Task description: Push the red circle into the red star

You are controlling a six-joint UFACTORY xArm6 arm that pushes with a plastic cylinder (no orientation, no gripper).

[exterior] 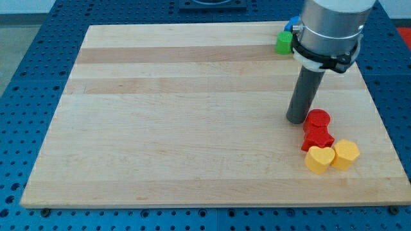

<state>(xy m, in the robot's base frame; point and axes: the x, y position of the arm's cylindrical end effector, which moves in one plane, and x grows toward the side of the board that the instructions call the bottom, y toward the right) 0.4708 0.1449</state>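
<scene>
Rig: single rod, no fingers fitted, so no spread, pressed or pinching state to report. My tip (297,119) down on the bench (192,128), just beside the red circle (317,119), on the circle's view-left side; contact or a hairline gap, cannot tell which.

Position of task items: red circle at the view's right, lower half of the bench. Red star (317,138) directly below it toward the view's bottom, the two apparently touching or nearly so. Task judged essentially complete or in its last short stroke.

Neighbours: yellow heart (319,159) against the star's lower edge; yellow hexagon-like block (345,154) just beside the heart, view's right. Green block (284,43) and blue block (292,24) near the view's top, partly hidden behind the arm, well apart from the work.

Handling estimate: small, rigid, light block, probably plastic; smooth wooden surface, so low friction and easy sliding. No take-hold possible; push only. Best contact on the circle's upper side, stroke aimed toward the view's bottom through the circle's centre. Round wall likely to roll off the rod under any off-centre push. Excess force likely to shunt star, heart and hexagon along together.
</scene>
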